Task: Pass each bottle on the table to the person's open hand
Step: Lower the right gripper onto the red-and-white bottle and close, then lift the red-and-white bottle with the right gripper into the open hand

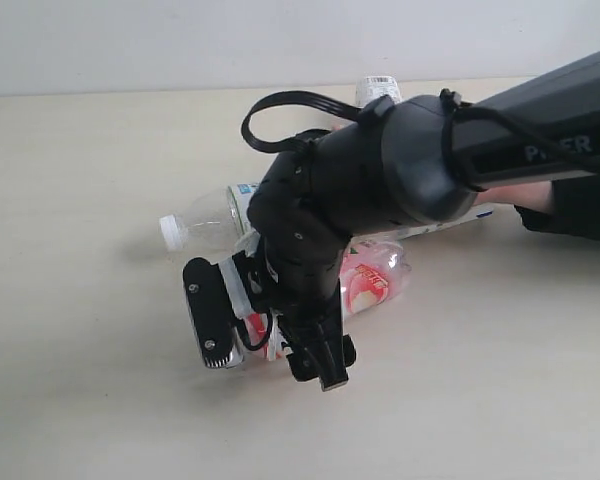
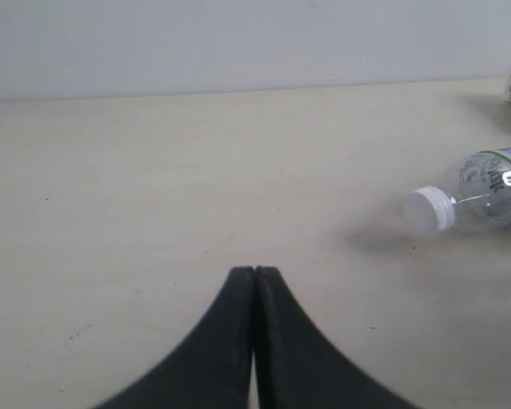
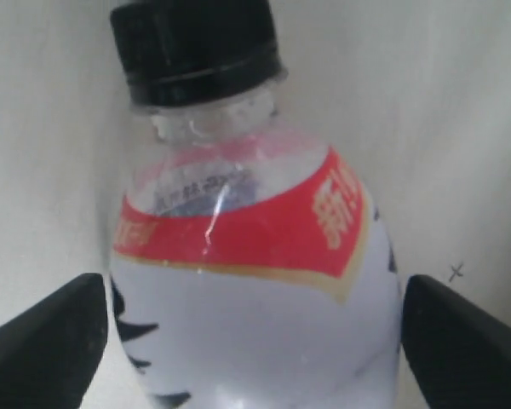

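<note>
The right gripper [image 3: 255, 341], claw spread wide, straddles the black-capped bottle [image 1: 372, 278], which lies on its side on the table [image 1: 80, 390] with a finger at each flank (contact cannot be told). The step in hand appears to be the grasp. The next move calls for closing squarely, lifting, and carrying toward the person's hand [image 1: 515, 196]. The left gripper [image 2: 255, 285] sits pressed together.

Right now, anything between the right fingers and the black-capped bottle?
Nothing visible. The open right fingers straddle the black-capped bottle, one close on each side; whether they touch it is unclear.
</note>
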Tool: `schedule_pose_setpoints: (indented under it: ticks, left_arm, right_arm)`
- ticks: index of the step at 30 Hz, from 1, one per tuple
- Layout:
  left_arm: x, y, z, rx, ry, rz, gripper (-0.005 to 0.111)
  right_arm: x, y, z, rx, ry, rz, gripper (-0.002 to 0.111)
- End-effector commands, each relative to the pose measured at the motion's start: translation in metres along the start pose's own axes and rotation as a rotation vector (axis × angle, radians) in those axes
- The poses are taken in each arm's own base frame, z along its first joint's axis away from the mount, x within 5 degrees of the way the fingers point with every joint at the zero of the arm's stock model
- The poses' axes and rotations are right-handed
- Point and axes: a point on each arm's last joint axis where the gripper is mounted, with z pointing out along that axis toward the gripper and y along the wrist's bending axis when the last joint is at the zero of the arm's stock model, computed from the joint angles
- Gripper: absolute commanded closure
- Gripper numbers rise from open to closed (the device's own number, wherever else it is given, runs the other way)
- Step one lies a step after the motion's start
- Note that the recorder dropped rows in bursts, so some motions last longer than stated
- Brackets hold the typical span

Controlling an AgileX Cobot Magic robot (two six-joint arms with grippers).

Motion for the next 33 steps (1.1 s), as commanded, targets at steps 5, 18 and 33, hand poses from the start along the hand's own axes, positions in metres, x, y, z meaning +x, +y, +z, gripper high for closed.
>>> schedule_pose_setpoints:
  ticks: [5,18,33]
  left_arm:
    - [0.0,0.0,0.0,-0.002,-0.007,-0.006,0.104]
    - [0.0,0.0,0.0,-0.002,-0.007,-0.004,0.104]
    - [0.0,0.0,0.0,-0.002,-0.007,-0.004,0.104]
  right_arm:
    - [-0.001,-0.002,0.001,0.004,0.004,0.024,0.038]
    - [-0.001,-0.001,-0.005,-0.007,0.016,0.111,0.108]
    - [-0.038,-0.024,-0.104,-0.128,-0.141,0.622,0.108]
